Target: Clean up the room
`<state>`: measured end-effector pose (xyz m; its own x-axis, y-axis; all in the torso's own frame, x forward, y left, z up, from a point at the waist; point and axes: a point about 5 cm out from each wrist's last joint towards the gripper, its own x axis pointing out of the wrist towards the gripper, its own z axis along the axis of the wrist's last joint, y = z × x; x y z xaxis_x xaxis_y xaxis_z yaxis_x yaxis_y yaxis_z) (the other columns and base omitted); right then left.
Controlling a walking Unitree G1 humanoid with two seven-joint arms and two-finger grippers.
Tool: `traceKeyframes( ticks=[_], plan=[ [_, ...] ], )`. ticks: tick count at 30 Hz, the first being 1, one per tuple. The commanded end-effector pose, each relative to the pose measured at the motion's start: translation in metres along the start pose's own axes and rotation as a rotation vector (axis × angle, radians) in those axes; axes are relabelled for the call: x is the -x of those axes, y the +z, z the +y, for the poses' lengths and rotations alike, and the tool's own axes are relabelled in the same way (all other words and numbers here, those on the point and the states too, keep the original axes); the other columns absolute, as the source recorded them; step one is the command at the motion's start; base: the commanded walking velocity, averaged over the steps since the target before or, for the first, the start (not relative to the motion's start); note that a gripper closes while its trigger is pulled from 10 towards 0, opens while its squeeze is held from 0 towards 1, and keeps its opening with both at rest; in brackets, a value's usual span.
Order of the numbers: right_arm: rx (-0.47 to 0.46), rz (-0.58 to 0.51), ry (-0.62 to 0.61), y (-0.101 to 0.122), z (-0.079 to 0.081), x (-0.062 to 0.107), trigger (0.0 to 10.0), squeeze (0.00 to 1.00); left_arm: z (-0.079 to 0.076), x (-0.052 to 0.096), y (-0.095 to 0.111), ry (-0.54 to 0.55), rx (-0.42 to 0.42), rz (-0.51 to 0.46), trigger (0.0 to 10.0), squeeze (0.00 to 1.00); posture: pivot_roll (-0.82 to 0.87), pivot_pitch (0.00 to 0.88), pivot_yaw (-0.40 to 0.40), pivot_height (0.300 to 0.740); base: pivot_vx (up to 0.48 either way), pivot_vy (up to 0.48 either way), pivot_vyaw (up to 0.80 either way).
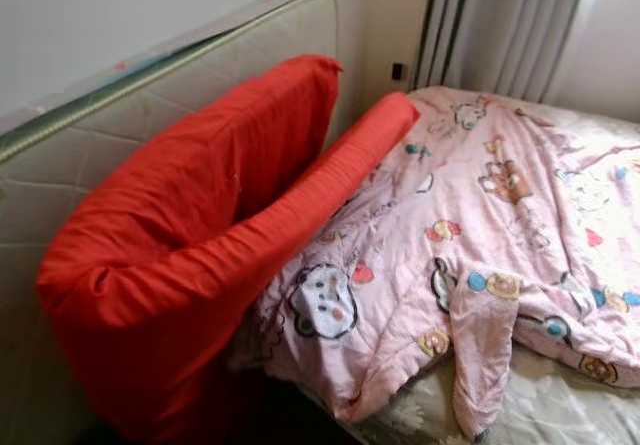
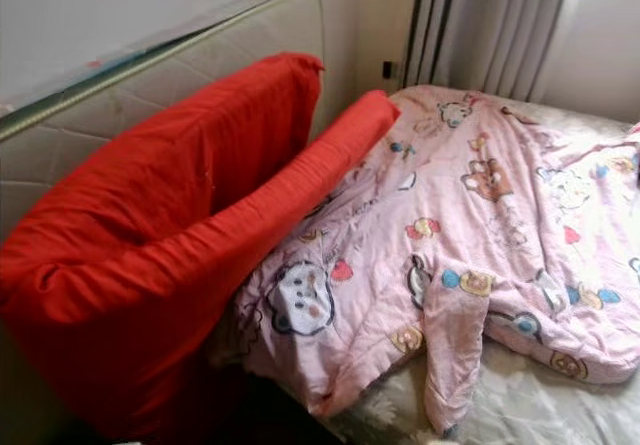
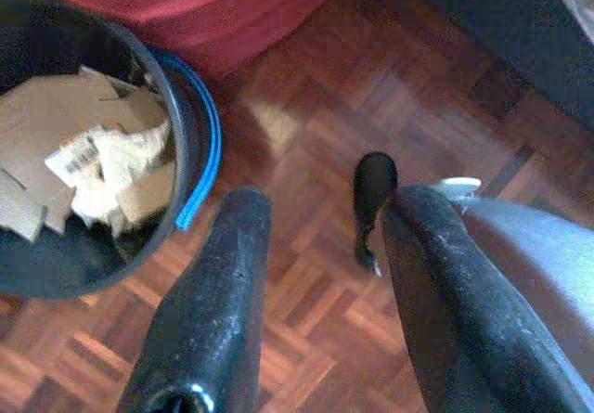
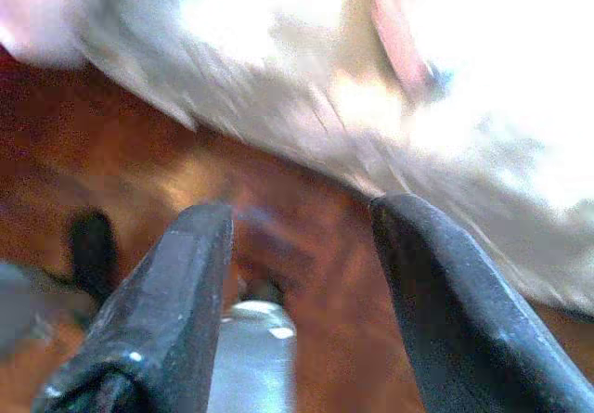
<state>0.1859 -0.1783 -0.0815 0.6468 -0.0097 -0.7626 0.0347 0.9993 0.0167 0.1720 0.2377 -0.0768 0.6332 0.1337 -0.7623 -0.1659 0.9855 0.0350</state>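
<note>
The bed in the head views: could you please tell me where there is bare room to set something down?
Free: the bare mattress strip along the near edge, below the pink quilt, and a patch by the curtain. Crowded: the quilt covers the rest, and the red cushion presses in from the left, against the upright mattress.

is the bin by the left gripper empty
No, the bin holds torn cardboard and crumpled paper.
</note>
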Motion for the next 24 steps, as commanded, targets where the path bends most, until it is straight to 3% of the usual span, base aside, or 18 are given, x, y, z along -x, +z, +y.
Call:
traceKeyframes(
  ticks=[1, 7, 12, 19, 21, 24],
  plan=[
    [-0.008, 0.034, -0.024, -0.012, -0.008, 0.004, 10.0, 0.00, -0.002, 0.001, -0.004, -0.011, -0.007, 0.020, 10.0, 0.00, 0.02, 0.162, 0.013, 0.740, 0.262, 0.000, 0.00],
    [-0.012, 0.011, -0.031, -0.006, -0.006, 0.002, 10.0, 0.00, -0.002, 0.001, -0.004, -0.009, -0.008, 0.020, 10.0, 0.00, 0.02, 0.163, 0.013, 0.740, 0.264, 0.000, 0.00],
    [-0.031, -0.028, -0.045, 0.004, -0.008, 0.000, 10.0, 0.00, -0.001, 0.001, -0.004, 0.000, -0.019, 0.017, 10.0, 0.00, 0.02, 0.167, 0.014, 0.740, 0.000, 0.000, 0.00],
    [-0.064, -0.234, -0.054, 0.047, -0.008, -0.004, 10.0, 0.00, -0.001, 0.002, 0.003, 0.003, 0.025, -0.090, 10.0, 0.00, 0.02, 0.172, 0.011, 0.740, 0.000, 0.000, 0.00],
    [-0.075, -0.355, -0.055, 0.066, -0.008, -0.002, 10.0, 0.00, -0.001, 0.003, 0.008, 0.007, 0.037, -0.154, 10.0, 0.00, 0.02, 0.176, 0.008, 0.740, 0.000, 0.000, 0.00],
    [-0.073, -0.422, -0.064, 0.076, -0.009, 0.000, 10.0, 0.00, -0.001, 0.004, 0.010, 0.006, 0.048, -0.186, 10.0, 0.00, 0.02, 0.178, 0.007, 0.740, 0.000, 0.000, 0.00]
  ],
)
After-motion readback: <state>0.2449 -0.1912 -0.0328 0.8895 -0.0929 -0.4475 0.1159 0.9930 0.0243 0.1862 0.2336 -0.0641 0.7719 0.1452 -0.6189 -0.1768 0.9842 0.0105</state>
